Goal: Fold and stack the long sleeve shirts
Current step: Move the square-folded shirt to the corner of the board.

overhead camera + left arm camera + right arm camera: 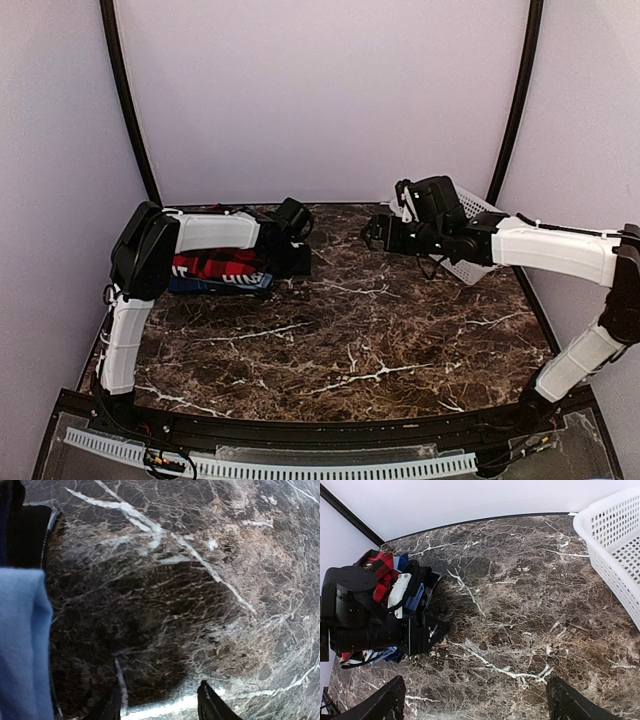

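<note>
Seemingly the stacking is all but done: on the bench [350,330] the shirts [212,268] lie folded one on another, red check over blue, and the basket [605,535] by the right tool [482,702] shows no cloth in the part visible. The shirts sit just left of the left tool [161,702], whose jaws stand apart over bare bench gripping nothing, and well off ahead-left of the right tool, jaws wide and empty. Next, I judge, the left tool should stay low and push the stack further left, while the right tool stays about where it is.
</note>
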{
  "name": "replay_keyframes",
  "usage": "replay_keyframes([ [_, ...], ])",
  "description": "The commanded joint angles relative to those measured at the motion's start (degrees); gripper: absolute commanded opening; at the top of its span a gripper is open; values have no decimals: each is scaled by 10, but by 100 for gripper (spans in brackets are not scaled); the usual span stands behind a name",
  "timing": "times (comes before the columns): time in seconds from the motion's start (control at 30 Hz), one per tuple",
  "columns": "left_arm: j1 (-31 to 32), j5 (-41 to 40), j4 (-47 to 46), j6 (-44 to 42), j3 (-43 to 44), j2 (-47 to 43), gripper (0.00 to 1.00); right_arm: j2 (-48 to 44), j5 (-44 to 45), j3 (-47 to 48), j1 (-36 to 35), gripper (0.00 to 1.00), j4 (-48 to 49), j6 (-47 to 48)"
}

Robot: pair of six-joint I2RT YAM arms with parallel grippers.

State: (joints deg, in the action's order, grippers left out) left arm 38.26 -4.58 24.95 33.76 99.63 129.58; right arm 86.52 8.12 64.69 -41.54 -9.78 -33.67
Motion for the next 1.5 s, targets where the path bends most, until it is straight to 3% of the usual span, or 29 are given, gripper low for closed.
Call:
replay_keyframes([
  [0.0, -23, -57, 50, 11, 0, -8, 51, -30, 18, -26, 4, 95, 12, 4],
  [0.57, -178, -59, 12, -72, -153, -109, 49, -51, 33, -59, 7, 96, 9, 15],
  [0.87, -232, -30, -2, -104, -174, -136, 49, -67, 38, -69, 15, 97, 0, 23],
  [1.17, -212, 70, -23, -132, -149, -173, 52, -103, 57, -79, 22, 98, -10, 42],
  [1.47, -131, 130, -61, -144, -157, -294, 69, -194, 100, -104, 22, 99, 1, 80],
])
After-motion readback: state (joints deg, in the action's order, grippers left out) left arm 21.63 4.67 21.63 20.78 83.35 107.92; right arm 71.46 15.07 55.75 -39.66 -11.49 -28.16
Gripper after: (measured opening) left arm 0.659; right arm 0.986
